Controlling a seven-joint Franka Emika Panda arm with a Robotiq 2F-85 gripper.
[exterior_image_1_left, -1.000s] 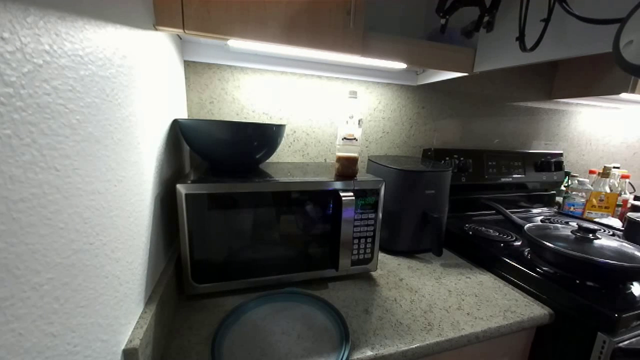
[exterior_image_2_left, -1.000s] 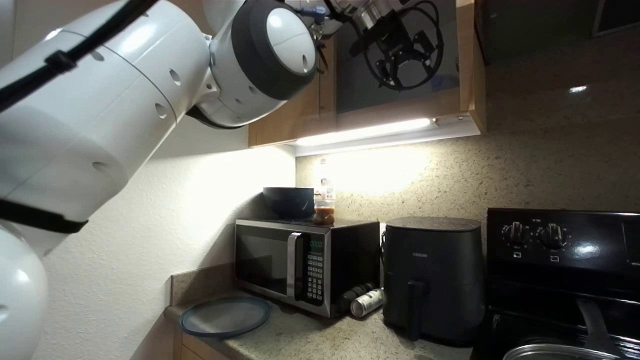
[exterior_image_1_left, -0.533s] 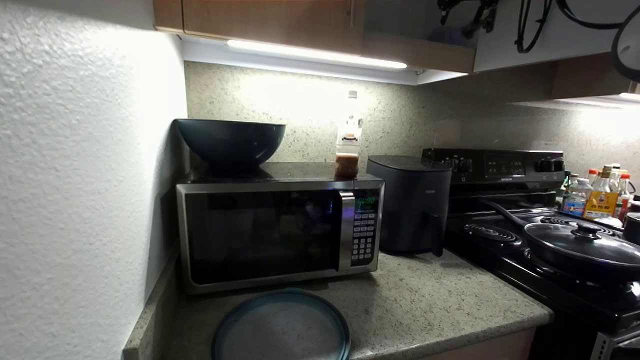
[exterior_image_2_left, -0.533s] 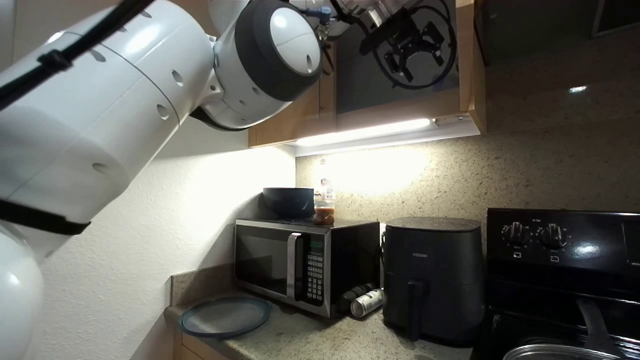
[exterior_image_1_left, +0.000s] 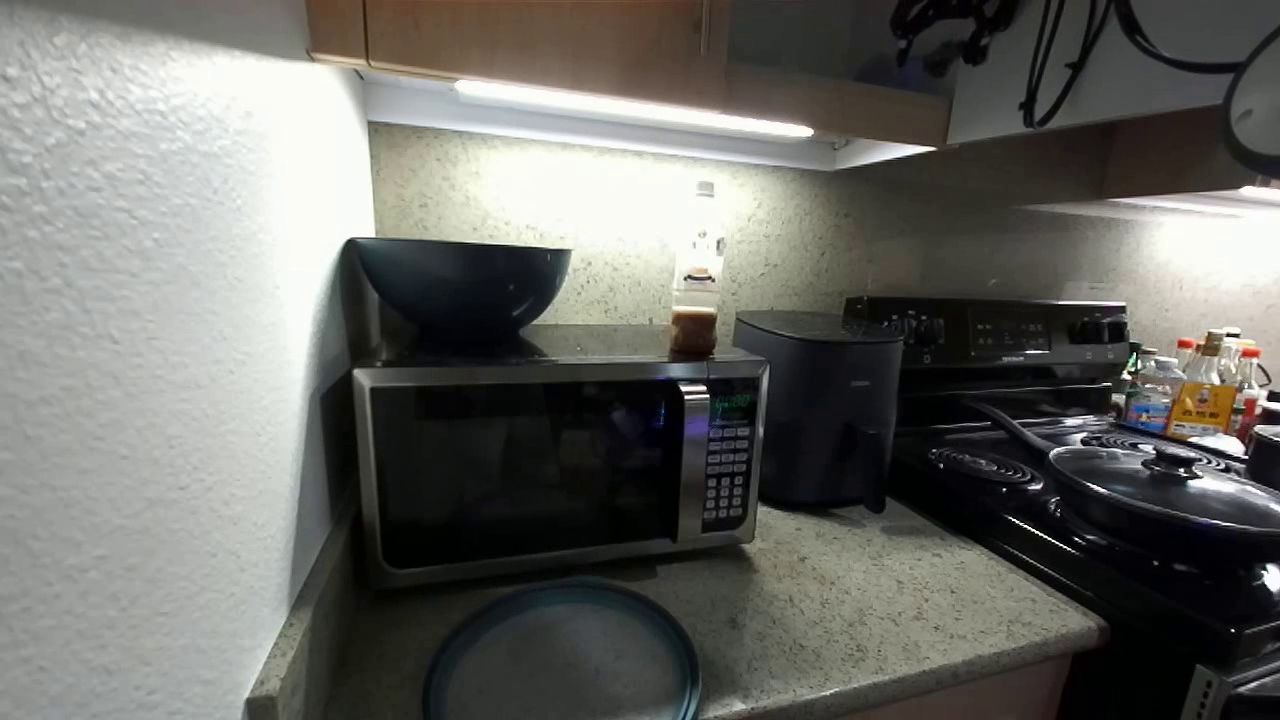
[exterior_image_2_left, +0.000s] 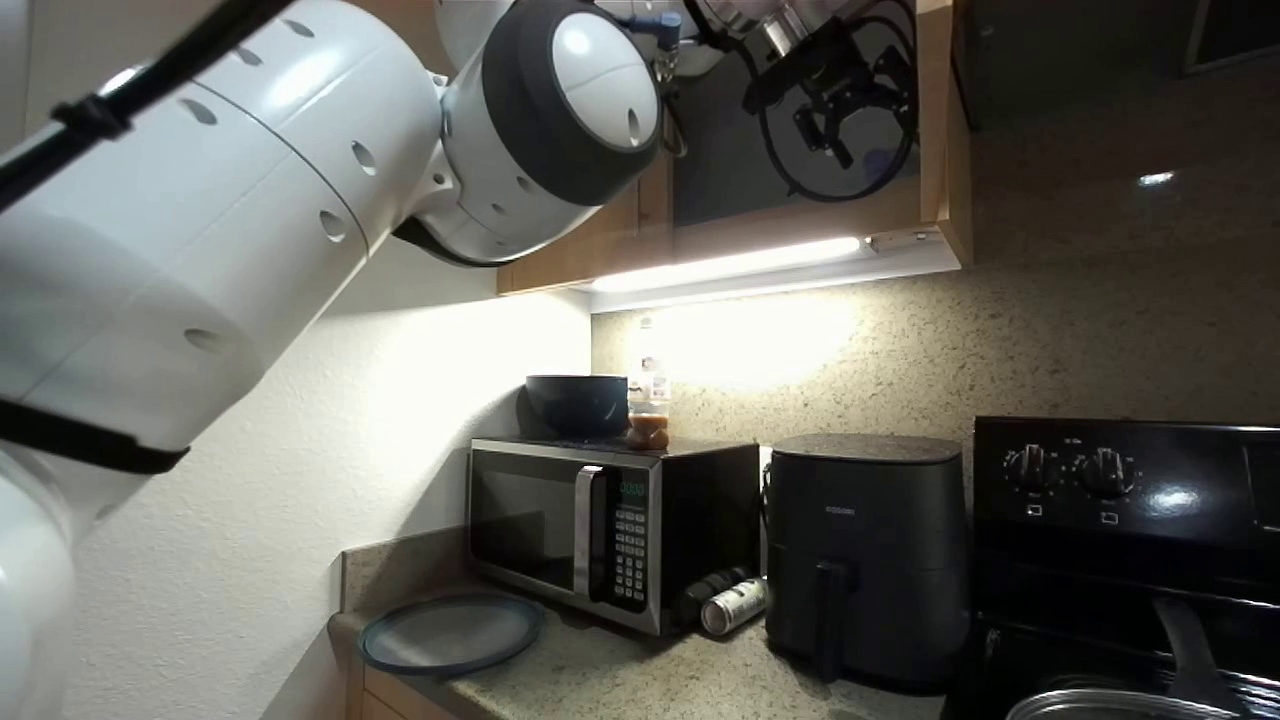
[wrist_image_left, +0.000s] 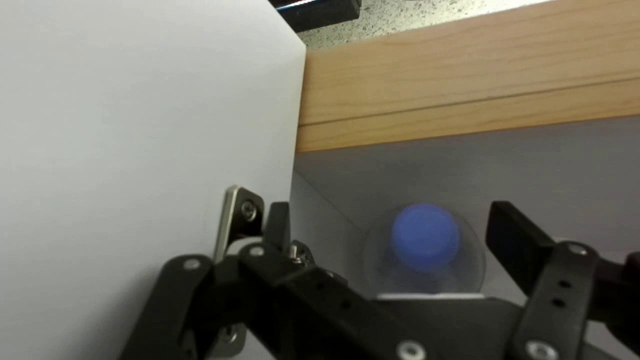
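Note:
My gripper (wrist_image_left: 392, 220) is open and empty at the opening of an upper cabinet. A blue round cap or lid (wrist_image_left: 425, 237) on a clear round container (wrist_image_left: 472, 260) shows between and beyond the fingers in the wrist view. The left finger overlaps a metal hinge (wrist_image_left: 248, 210) on the white open door (wrist_image_left: 150, 115); I cannot tell if they touch. The gripper also shows at the cabinet in both exterior views (exterior_image_1_left: 945, 45) (exterior_image_2_left: 855, 125). A faint blue-purple patch (exterior_image_2_left: 880, 162) shows behind it. The container's lower part is hidden by the gripper body.
A wooden cabinet edge (wrist_image_left: 465, 90) runs along the opening. Below stand a microwave (exterior_image_1_left: 540, 470) with a dark bowl (exterior_image_1_left: 465, 285) and a bottle (exterior_image_1_left: 697, 280) on top, an air fryer (exterior_image_2_left: 868, 560), and a stove (exterior_image_1_left: 1000, 410) with a lidded pan (exterior_image_1_left: 1165, 490). A round blue-rimmed lid (exterior_image_2_left: 450, 635) lies on the counter.
The arm and gripper have moved to the right along the cabinet opening, and the gripper has turned a little. The hanging cable has swung. The things on the counter have not moved.

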